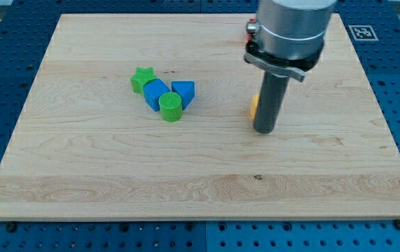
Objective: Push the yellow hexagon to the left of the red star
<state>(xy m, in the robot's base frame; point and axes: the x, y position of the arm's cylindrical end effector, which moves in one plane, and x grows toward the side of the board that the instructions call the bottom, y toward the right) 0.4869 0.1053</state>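
My tip (265,130) rests on the board right of centre, at the lower end of the dark rod. A yellow block (254,105) shows only as a thin sliver on the rod's left side, touching or nearly touching it; the rod hides most of it, so its shape cannot be made out. Part of the red star shows near the top of the view; the rest is hidden behind the arm.
A cluster sits left of centre: a green star (142,78), a blue block (155,93), a blue triangle (183,92) and a green cylinder (171,106). The wooden board (115,175) lies on a blue perforated table. The arm's grey body (288,31) covers the top right.
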